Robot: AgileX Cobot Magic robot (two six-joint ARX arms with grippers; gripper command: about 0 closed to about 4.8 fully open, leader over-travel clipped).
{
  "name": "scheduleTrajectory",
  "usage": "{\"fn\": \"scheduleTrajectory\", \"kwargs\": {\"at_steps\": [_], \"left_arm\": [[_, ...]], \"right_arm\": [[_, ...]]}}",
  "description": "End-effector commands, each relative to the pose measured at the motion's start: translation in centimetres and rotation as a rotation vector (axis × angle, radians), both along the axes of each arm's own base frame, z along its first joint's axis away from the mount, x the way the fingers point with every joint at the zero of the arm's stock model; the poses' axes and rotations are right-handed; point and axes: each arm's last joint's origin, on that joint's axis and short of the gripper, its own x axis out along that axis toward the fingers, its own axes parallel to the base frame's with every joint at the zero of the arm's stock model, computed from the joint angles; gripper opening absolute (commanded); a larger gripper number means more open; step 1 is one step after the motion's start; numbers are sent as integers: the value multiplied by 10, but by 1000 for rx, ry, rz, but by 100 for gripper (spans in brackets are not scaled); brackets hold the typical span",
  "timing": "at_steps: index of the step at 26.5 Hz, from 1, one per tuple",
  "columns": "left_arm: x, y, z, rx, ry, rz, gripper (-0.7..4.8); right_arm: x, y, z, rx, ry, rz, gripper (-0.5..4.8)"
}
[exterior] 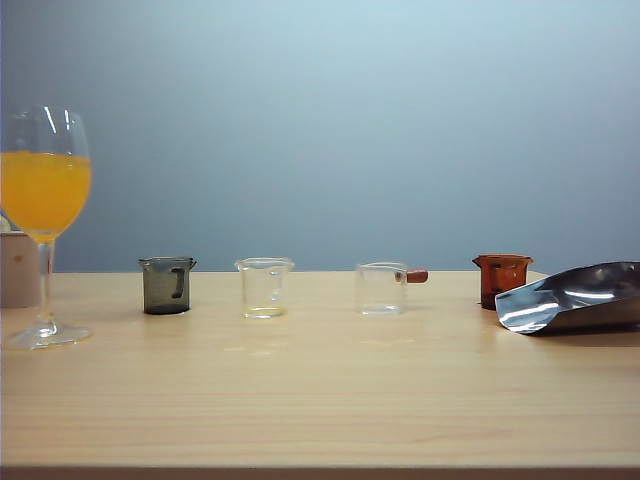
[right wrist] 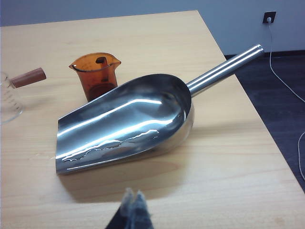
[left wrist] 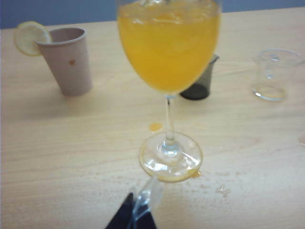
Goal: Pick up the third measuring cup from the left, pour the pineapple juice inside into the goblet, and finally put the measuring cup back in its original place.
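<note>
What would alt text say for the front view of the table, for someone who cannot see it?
Four small measuring cups stand in a row on a wooden table: a dark grey cup, a clear cup, the third measuring cup with a reddish-brown handle, and an orange-brown cup. A goblet of orange liquid stands far left, a steel scoop far right; no gripper shows.

Left gripper (left wrist: 138,212) tips together near goblet (left wrist: 169,86) foot; goblet holds orange liquid; lemon-rimmed paper cup (left wrist: 66,59) beyond; clear cup (left wrist: 274,74) apart

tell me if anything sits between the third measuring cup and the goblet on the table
Yes. Two cups stand in the row between them: the clear cup and the dark grey cup. The third measuring cup looks empty and the goblet is full of orange liquid. Neither tool, both shut, is between them.
</note>
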Motion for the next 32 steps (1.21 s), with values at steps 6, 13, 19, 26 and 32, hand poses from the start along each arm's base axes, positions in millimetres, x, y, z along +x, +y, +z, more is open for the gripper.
{"fn": "scheduleTrajectory", "kwargs": {"at_steps": [6,13,19,26,32], "left_arm": [[0,0,0,1,-3,4,-3],[0,0,0,1,-2,4,-3],[0,5,0,16,-10,169,-3],[1,5,10,-101,-112,179,-3],[2,6,12,-68,-126,153,-3]], "right_arm": [[-3,-1,2,1,-23,-9,5],[-20,-2,14,13,-142,-10,5],[-30,-5,27,24,-284,-30,5],[-35,-6,31,28,-344,-38,5],[-34,-6,31,28,-337,-38,5]]}}
